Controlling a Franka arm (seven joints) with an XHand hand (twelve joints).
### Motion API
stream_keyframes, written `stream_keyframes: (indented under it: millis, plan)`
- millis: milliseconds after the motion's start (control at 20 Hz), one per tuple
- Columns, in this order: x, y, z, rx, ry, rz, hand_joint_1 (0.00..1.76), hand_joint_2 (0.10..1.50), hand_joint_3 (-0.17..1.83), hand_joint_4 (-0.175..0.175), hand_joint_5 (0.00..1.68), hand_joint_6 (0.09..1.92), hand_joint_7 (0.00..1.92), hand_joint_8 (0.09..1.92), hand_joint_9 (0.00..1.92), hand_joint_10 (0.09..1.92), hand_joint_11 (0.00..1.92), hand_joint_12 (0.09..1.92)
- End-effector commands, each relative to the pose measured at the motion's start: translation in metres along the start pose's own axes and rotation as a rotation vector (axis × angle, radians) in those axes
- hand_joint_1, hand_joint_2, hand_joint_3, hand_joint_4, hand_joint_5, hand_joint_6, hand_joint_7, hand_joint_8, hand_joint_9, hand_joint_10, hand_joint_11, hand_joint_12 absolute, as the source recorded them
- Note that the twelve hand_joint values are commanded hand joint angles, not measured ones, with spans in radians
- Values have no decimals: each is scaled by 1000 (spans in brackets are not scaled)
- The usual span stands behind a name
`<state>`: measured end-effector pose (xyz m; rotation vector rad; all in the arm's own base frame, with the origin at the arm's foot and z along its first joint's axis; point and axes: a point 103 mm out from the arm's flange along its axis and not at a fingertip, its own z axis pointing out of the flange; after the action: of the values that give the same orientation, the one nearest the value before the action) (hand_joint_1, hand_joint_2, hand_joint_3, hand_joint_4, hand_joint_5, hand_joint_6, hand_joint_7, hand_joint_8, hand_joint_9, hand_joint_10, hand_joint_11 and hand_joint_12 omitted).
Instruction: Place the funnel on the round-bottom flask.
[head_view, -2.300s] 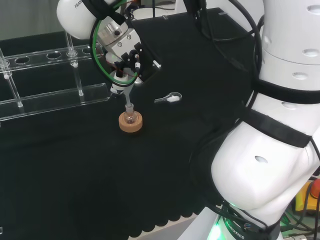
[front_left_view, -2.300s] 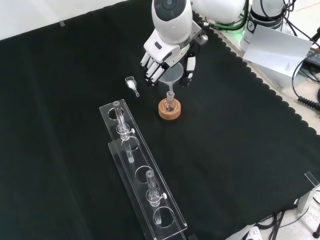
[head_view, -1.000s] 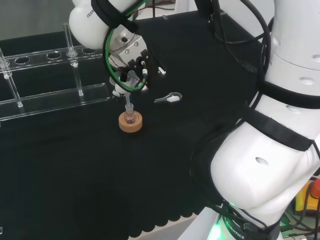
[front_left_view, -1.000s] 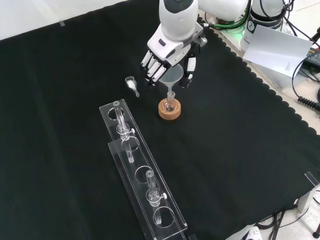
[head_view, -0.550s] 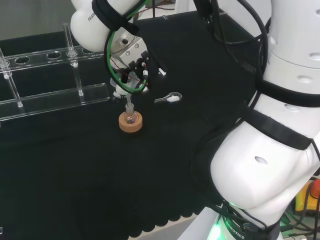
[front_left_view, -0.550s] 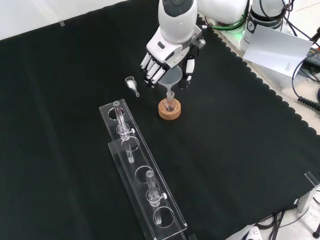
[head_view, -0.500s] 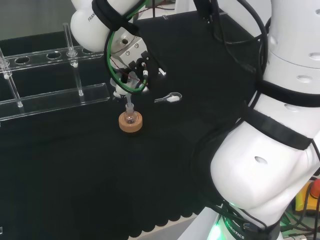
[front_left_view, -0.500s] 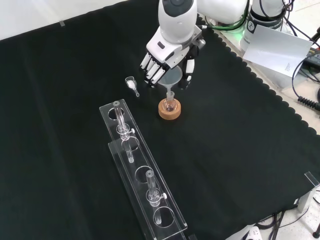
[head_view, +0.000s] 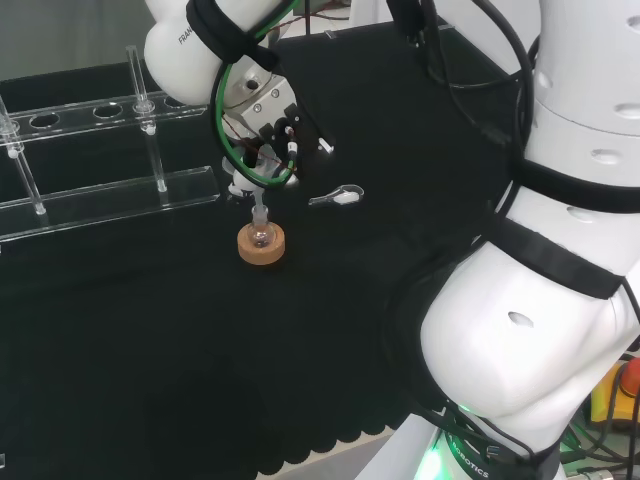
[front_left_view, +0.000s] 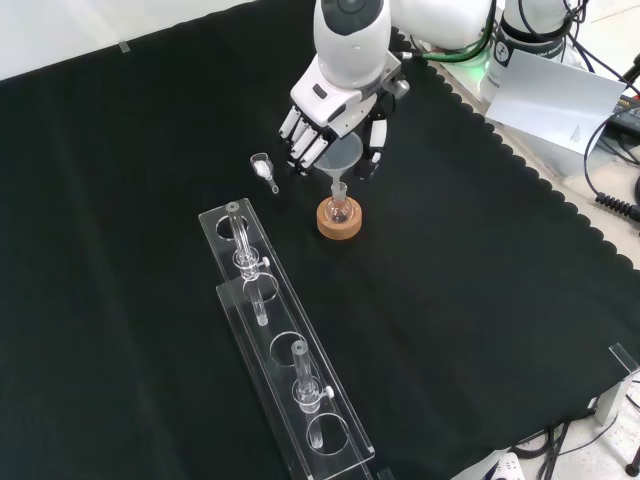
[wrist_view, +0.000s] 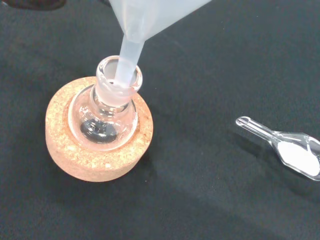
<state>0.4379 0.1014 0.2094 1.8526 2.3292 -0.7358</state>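
translucent white plastic funnel (wrist_view: 150, 17) being held in curled black-and-white hand (front_left_view: 335, 125) | stem being seated inside clear glass round-bottom flask (wrist_view: 107, 112) neck | release pending

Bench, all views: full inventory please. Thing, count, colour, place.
Funnel: one, translucent white, in the hand, stem in the flask's neck.
Flask: one, clear, on the cork ring.
Cork ring: one, tan, mid-cloth.
Scoop: one, clear, white powder in it, lying beside the ring.
Rack: one, clear, holding a few tubes, nearer the front view's bottom.
Cloth: one, black, covers the bench.
Hand: black and white, curled round the funnel.
Arm: white.
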Motion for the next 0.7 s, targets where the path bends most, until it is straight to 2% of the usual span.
stream_keyframes:
  millis: [50, 500, 700]
  plan:
    - [0, 2, 2, 5, 11, -5, 686, 755, 425, -76, 444, 897, 433, 773, 942, 583, 705, 1136]
    - [-1, 0, 10, 15, 67, -2, 685, 755, 428, -76, 442, 897, 432, 773, 941, 584, 706, 1135]
    - [-2, -3, 11, 17, 77, 4, 684, 753, 431, -82, 361, 828, 430, 775, 926, 583, 706, 1135]
